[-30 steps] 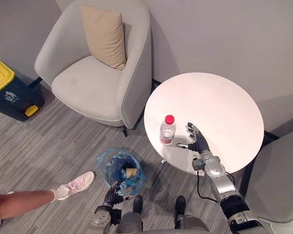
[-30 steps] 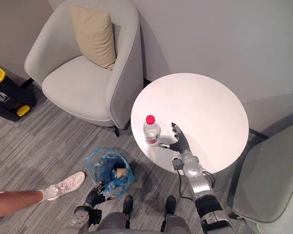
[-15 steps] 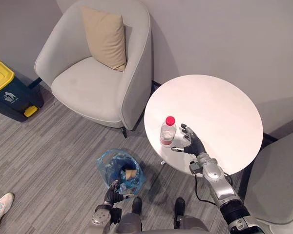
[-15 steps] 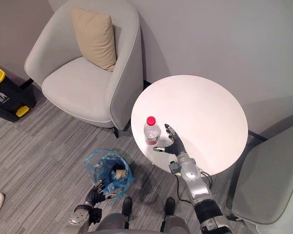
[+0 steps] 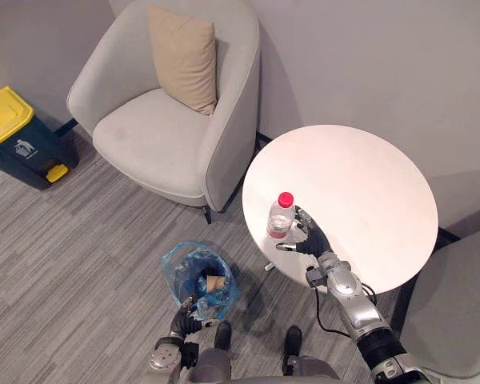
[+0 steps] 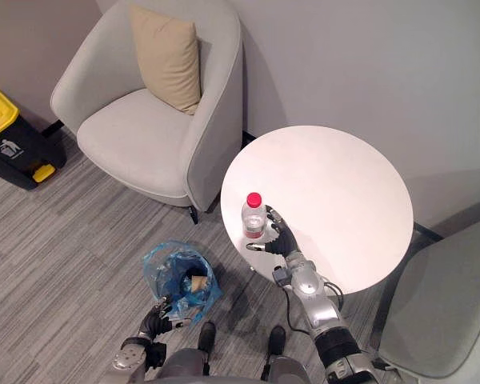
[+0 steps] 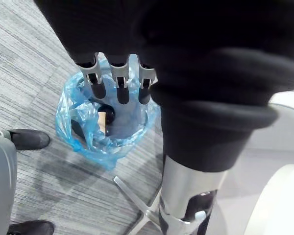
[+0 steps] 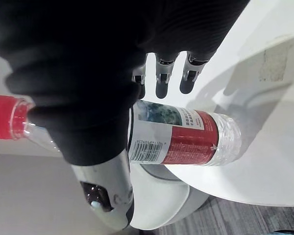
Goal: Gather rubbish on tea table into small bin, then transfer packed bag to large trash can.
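A clear plastic bottle with a red cap and red label stands upright near the front left edge of the round white tea table. My right hand is against the bottle's right side. In the right wrist view the bottle lies between the straight fingers and the thumb; the hand is open. The small bin with a blue bag stands on the floor left of the table and holds some rubbish. My left hand hangs relaxed just in front of the bin.
The large dark trash can with a yellow lid stands at the far left by the wall. A grey armchair with a beige cushion is behind the bin. Another grey chair borders the table's right.
My right hand has moved left across the table until the bottle sits between its thumb and fingers. The person's leg and shoe have left the view. The camera has shifted slightly.
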Controlling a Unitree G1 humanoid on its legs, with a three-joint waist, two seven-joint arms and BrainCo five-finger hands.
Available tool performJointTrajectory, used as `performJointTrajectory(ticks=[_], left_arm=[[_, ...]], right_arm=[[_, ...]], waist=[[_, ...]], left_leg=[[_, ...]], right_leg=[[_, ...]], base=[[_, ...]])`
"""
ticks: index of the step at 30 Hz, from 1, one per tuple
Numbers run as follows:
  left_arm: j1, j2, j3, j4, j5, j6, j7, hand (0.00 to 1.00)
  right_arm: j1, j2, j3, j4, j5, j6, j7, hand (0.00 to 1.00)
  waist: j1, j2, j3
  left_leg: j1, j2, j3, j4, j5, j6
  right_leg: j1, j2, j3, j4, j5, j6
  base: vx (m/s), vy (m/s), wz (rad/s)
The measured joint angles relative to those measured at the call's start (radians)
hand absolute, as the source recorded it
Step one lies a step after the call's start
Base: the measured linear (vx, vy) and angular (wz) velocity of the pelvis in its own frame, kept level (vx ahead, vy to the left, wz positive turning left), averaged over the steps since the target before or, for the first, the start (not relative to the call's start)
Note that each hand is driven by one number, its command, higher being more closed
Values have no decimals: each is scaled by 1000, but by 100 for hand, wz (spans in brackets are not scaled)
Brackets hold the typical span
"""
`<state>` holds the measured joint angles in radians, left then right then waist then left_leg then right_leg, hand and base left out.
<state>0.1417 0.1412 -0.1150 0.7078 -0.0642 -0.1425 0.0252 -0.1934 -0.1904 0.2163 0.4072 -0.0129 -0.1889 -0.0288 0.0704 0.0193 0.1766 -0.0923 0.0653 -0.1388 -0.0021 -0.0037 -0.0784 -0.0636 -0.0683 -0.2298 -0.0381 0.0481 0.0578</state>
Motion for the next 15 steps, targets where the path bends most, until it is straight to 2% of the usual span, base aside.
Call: performJointTrajectory(ticks=[4, 5, 9, 15], left_arm=[[4, 0, 0, 0, -2, -1, 1, 0], [5, 1, 0, 0, -3, -3, 1, 0], [5, 1, 0, -1, -5, -18, 1, 0], [5, 0, 0, -5, -17, -20, 1, 0]], right_arm=[[-63, 12, 0, 53, 3, 2, -31, 0], [-79, 15, -1, 61, 5, 2, -36, 100], [-137, 17, -3, 122, 13, 4, -57, 100], [-193, 13, -11, 156, 42, 14, -66, 100]], waist=[[4, -1, 1], [4, -4, 3], [6, -10, 21], [24, -8, 50]], left_leg=[[-7, -4, -2, 0, 3, 0], [-12, -7, -3, 0, 7, 0], [-30, -8, -10, 0, 17, 0], [-41, -7, -16, -31, 51, 1]], right_leg=[[-5, -4, -4, 0, 0, 0], [-9, -6, -6, 1, 1, 0], [-24, -7, -11, 1, 10, -6], [-47, -7, -14, 1, 22, -7]], base=[[-5, 2, 3], [-34, 8, 5], [-57, 0, 5], [-70, -7, 3]])
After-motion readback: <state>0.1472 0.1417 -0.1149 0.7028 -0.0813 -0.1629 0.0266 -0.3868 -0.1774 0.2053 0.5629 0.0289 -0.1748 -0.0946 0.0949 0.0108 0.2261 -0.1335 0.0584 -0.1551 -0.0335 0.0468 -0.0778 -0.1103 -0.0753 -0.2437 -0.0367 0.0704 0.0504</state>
